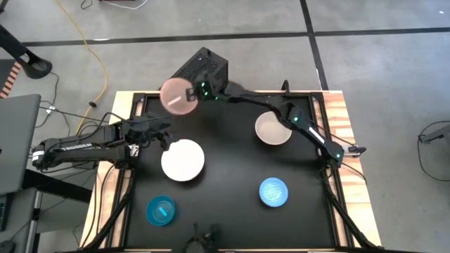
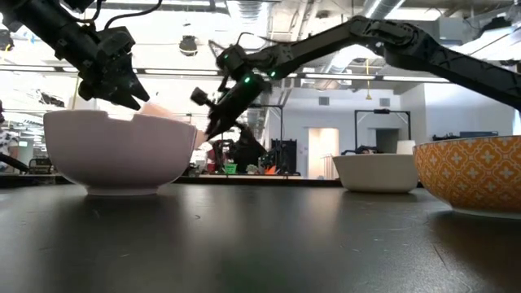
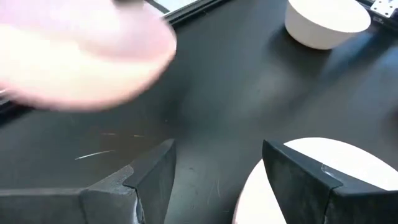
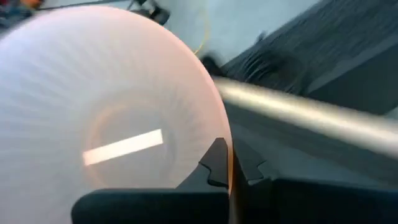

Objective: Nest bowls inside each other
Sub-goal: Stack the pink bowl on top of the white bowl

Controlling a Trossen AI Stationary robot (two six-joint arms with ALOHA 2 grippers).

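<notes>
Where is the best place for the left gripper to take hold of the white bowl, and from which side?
Grip the white bowl by its rim, coming from above. It sits upright with its mouth up, so one finger can go inside the wall and one outside. The left gripper is open beside it.

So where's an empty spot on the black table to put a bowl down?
The bare middle, bordered by the wide white plastic bowl, beige round bowl and sky-blue bowl; also between the small teal bowl and the sky-blue one. Crowded back-left: both arms, with the pink bowl held there.
</notes>
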